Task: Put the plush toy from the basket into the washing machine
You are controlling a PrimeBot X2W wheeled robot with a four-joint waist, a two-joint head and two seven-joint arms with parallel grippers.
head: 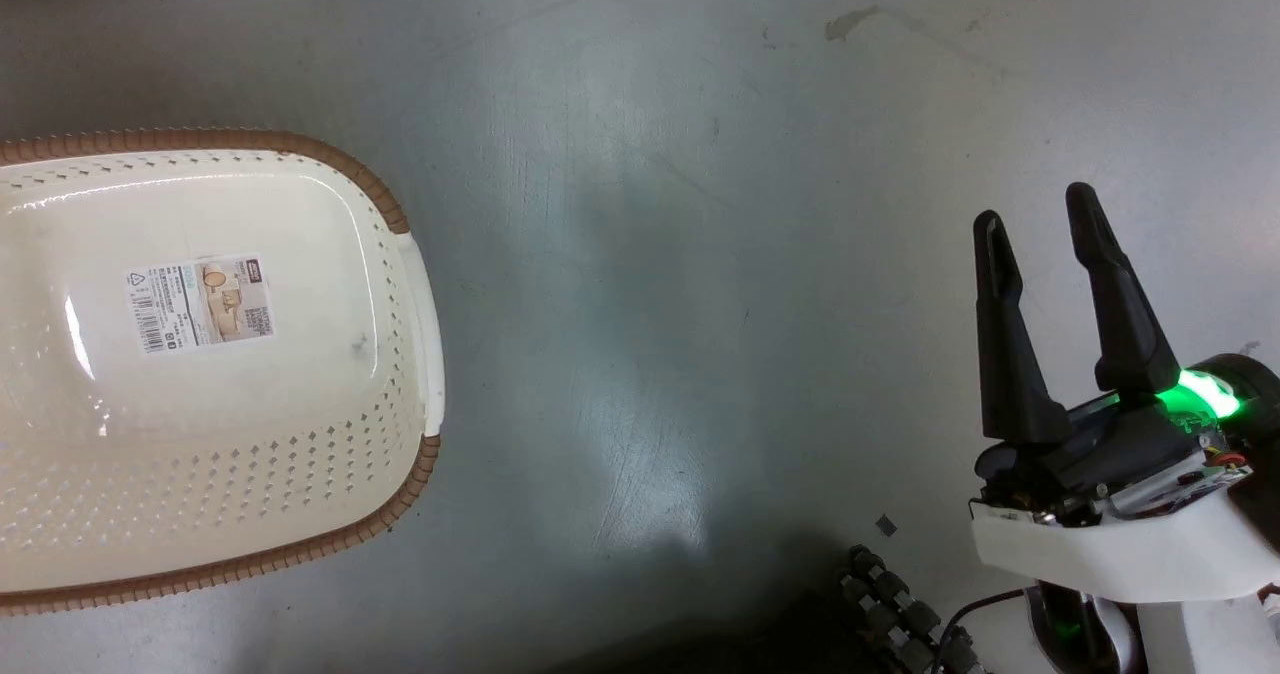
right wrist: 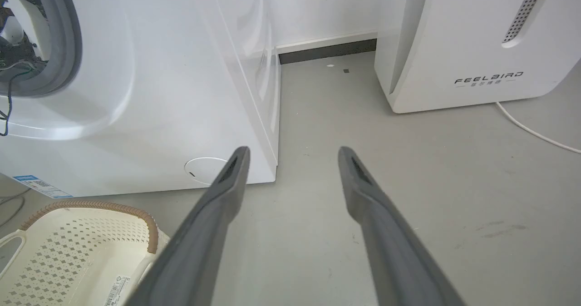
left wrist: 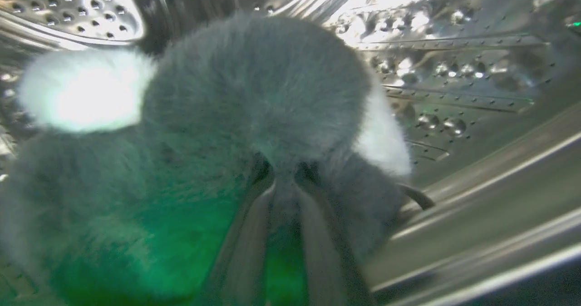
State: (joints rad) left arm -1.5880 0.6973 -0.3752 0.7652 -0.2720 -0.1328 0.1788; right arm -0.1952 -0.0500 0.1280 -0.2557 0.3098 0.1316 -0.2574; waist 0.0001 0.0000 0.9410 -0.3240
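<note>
In the left wrist view the plush toy [left wrist: 254,97], dark fur with white patches, sits inside the washing machine's shiny perforated steel drum [left wrist: 454,70]. My left gripper [left wrist: 286,179] is shut on the toy's fur, its two fingers close together and lit green below. The cream basket [head: 200,354] with its brown rim lies on the floor at the left of the head view, holding nothing but its label sticker. That basket [right wrist: 77,256] stands in front of the white washing machine [right wrist: 159,83]. My right gripper [head: 1040,224] hangs open over bare floor, nothing between its fingers.
A white FEELBIRD appliance [right wrist: 476,42] stands to the right of the washer, with a white cable [right wrist: 535,133] trailing on the floor. Grey floor lies between the two machines. The robot's base and a black cable chain [head: 895,599] sit at the lower right of the head view.
</note>
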